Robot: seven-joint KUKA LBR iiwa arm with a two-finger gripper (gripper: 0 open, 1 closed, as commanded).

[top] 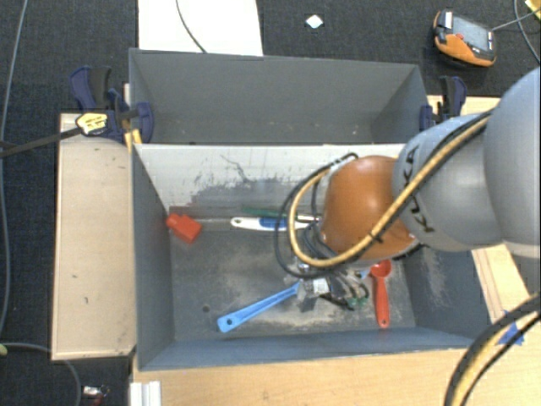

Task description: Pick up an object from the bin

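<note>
Your claw (pixel 319 290) is at the upper-right tip of the blue long-handled tool (pixel 254 305), whose axis runs down-left from it; you cannot tell whether the claw is open or gripping.

Place: likely a robotics lab.
Rig: a large grey robot arm (pixel 499 184) hung over a grey metal bin (pixel 270 100).
Surroundings: loose cables (pixel 38 141) trailed across dark flooring (pixel 355 7); an orange-and-black handheld device (pixel 463 36) lay nearby.
</note>
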